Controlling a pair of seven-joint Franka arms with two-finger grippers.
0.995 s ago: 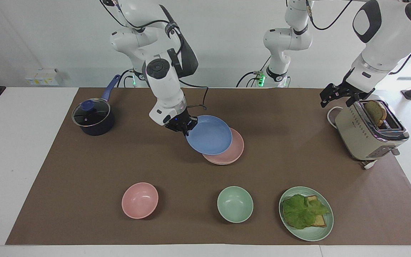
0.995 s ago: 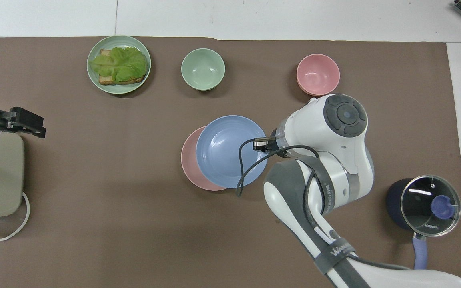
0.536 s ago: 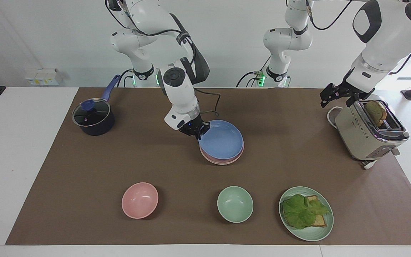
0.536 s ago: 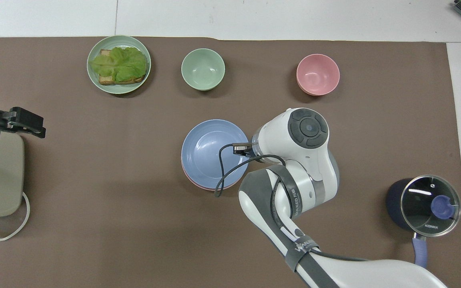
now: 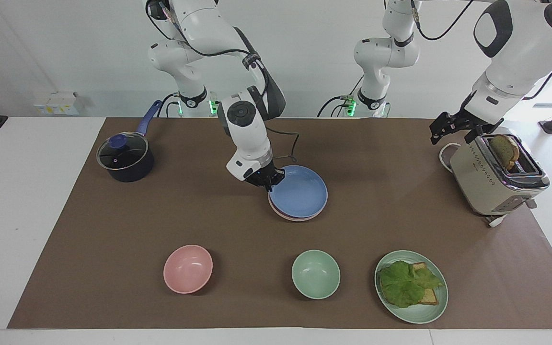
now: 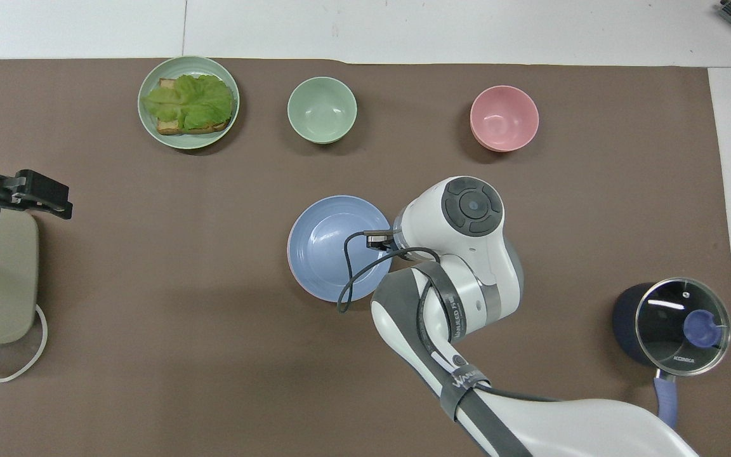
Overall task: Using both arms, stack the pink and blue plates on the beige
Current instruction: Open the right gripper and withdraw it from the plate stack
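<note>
The blue plate (image 5: 301,193) (image 6: 329,246) lies on the pink plate (image 5: 296,218) in the middle of the brown mat. It covers the pink one almost wholly, so only a thin pink rim (image 6: 315,296) shows. My right gripper (image 5: 268,181) is low at the blue plate's rim, on the side toward the right arm's end, shut on that rim. In the overhead view the right arm's wrist hides this gripper. The beige plate is hidden. My left gripper (image 5: 440,132) (image 6: 45,198) waits open and holds nothing, up in the air beside the toaster.
A beige-silver toaster (image 5: 496,177) with bread and a white cord stands at the left arm's end. A lidded dark pot (image 5: 125,158) sits at the right arm's end. Farthest from the robots are a pink bowl (image 5: 188,268), a green bowl (image 5: 315,274) and a green plate (image 5: 429,311) with lettuce on toast.
My right gripper carried the blue plate toward the left arm's end and down, from half over the pink plate to lying squarely on it. The left arm has not moved.
</note>
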